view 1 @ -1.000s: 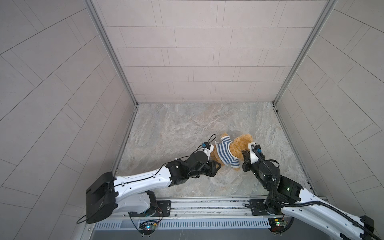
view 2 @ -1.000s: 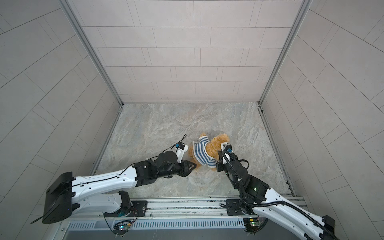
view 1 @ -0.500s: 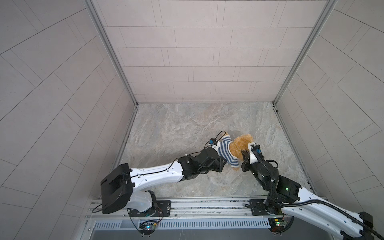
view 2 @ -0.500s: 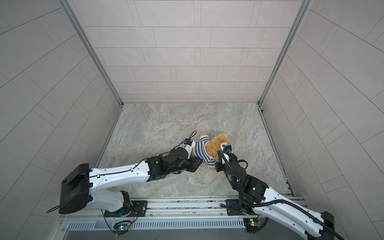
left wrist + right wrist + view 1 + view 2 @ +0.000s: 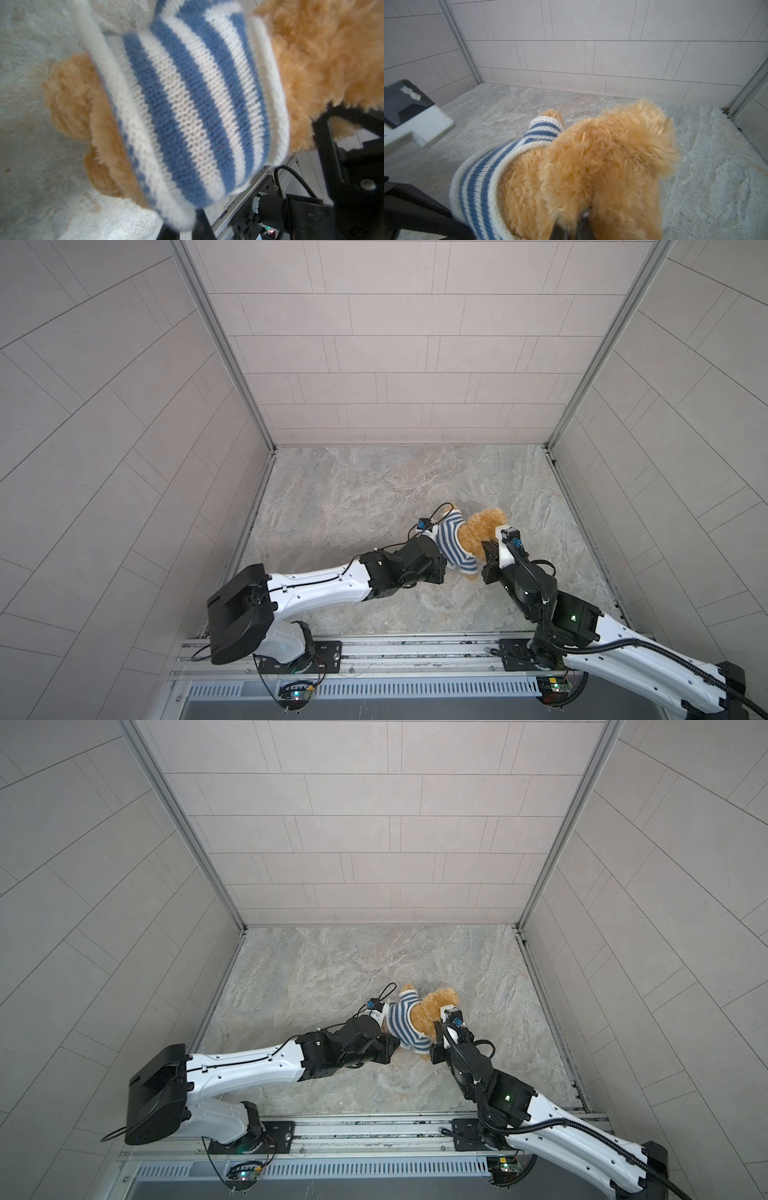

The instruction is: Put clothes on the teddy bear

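Observation:
The golden-brown teddy bear [image 5: 484, 524] [image 5: 430, 1011] is on the stone floor right of the middle, with a blue-and-white striped shirt [image 5: 453, 545] [image 5: 401, 1021] round its body. My left gripper [image 5: 188, 230] is shut on the shirt's [image 5: 187, 104] white hem, next to a furry leg [image 5: 70, 93]. In both top views it sits at the bear's left side [image 5: 440, 566]. My right gripper [image 5: 575, 226] is shut on the bear's [image 5: 602, 166] fur from the right [image 5: 487, 553]. The bear's face is hidden.
Tiled walls close the floor [image 5: 374, 489] on three sides. A metal rail [image 5: 395, 651] runs along the front edge, with both arm bases on it. The left arm's wrist [image 5: 415, 116] shows close beside the shirt [image 5: 477, 187].
My left gripper has moved right up to the bear and closed on the shirt's hem. The right gripper has kept its hold and barely moved.

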You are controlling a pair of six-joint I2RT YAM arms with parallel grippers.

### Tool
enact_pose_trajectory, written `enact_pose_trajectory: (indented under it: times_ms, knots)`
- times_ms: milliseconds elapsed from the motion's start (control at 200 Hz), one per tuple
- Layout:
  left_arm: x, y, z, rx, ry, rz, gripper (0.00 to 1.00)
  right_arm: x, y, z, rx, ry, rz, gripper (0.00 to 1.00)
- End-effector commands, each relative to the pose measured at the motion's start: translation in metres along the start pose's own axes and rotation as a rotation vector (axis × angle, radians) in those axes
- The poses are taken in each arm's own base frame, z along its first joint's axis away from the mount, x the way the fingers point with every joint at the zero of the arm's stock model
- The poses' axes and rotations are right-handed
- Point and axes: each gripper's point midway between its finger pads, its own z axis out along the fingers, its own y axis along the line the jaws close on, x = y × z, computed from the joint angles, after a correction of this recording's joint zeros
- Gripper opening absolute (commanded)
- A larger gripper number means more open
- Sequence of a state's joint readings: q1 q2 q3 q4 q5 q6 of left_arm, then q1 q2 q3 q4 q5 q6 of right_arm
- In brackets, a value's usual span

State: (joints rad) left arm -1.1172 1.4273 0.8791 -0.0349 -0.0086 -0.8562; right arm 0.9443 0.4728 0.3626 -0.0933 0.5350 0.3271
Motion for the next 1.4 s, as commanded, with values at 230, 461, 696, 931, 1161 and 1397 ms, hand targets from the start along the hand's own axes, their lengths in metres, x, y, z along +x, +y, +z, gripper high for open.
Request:
enact_pose_trajectory:
  times_ms: [230,461,696,931,1161,1397]
  knots:
    - [-0.006,0.03,-0.01,-0.012,-0.036,-0.071,0.0,-0.024,-0.003,-0.009,0.005,-0.072,0.065,0.0]
    - [-0.006,0.068,-0.02,-0.059,-0.055,-0.106,0.0,-0.027,-0.004,-0.011,0.003,-0.078,0.049,0.0]
    - [-0.002,0.09,-0.013,-0.083,-0.048,-0.139,0.0,-0.035,-0.001,-0.013,-0.017,-0.083,0.042,0.0]
    - [-0.004,0.089,-0.012,-0.049,-0.052,-0.138,0.0,-0.039,0.007,-0.015,-0.066,-0.106,0.035,0.0]
    - [-0.008,0.054,-0.014,0.078,-0.007,-0.022,0.0,-0.038,0.027,-0.01,-0.153,-0.085,-0.01,0.0]
    - [0.007,0.037,-0.034,0.155,0.083,0.092,0.2,-0.04,0.037,-0.017,-0.223,-0.08,-0.125,0.0]
